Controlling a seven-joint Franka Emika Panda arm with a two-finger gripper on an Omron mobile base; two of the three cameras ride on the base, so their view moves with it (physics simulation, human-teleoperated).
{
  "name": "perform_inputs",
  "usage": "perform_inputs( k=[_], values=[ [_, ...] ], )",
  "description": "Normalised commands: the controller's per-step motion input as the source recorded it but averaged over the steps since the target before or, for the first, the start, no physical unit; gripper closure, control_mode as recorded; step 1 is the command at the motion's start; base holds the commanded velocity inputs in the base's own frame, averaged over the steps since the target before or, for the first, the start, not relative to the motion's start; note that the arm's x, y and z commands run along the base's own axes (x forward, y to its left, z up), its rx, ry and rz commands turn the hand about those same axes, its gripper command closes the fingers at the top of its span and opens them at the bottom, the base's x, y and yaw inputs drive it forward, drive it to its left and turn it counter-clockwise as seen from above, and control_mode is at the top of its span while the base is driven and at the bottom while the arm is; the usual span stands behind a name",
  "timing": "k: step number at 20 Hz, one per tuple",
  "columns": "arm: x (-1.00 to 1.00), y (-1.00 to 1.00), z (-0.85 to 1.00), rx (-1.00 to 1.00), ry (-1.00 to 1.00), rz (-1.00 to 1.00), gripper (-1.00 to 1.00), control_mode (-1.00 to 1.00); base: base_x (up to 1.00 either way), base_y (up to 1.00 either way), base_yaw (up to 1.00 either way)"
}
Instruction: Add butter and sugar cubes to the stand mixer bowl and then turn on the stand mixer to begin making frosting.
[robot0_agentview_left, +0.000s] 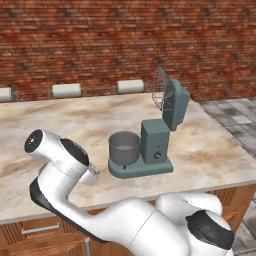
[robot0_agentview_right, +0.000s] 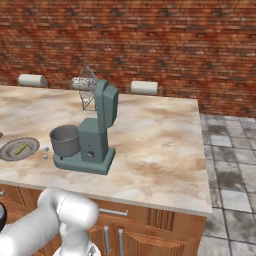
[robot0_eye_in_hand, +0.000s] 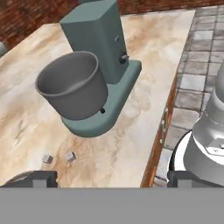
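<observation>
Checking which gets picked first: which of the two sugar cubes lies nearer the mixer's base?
The sugar cube nearer the stand mixer base; the other sugar cube lies farther out.

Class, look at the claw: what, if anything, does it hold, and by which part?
Nothing. The claw is open with an empty gap, above the counter near the sugar cubes.

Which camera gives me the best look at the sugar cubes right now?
The hand view: the sugar cubes lie close below the camera on the bare counter, in front of the mixer base, clearly two separate cubes. In the right base view they are only tiny specks between the plate and the mixer.
</observation>
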Motion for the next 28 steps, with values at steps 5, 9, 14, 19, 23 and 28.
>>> perform_inputs(
  k=[5, 9, 14, 19, 23, 28],
  values=[
    [0.32, 0.00, -0.57, 0.00, 0.00, -0.23, -1.00, -1.00, 0.00, 0.00, 0.00],
    [0.34, 0.00, -0.45, 0.00, 0.02, -0.20, -1.00, -1.00, 0.00, 0.00, 0.00],
    [0.47, 0.00, -0.27, 0.00, 0.12, -0.14, -1.00, -1.00, 0.00, 0.00, 0.00],
    [0.50, 0.00, -0.36, 0.00, 0.21, -0.03, -1.00, -1.00, 0.00, 0.00, 0.00],
    [0.42, 0.00, -0.44, 0.00, 0.13, 0.00, -1.00, -1.00, 0.00, 0.00, 0.00],
    [0.23, 0.00, -0.45, 0.00, 0.00, 0.00, -1.00, -1.00, 0.00, 0.00, 0.00]
  ],
)
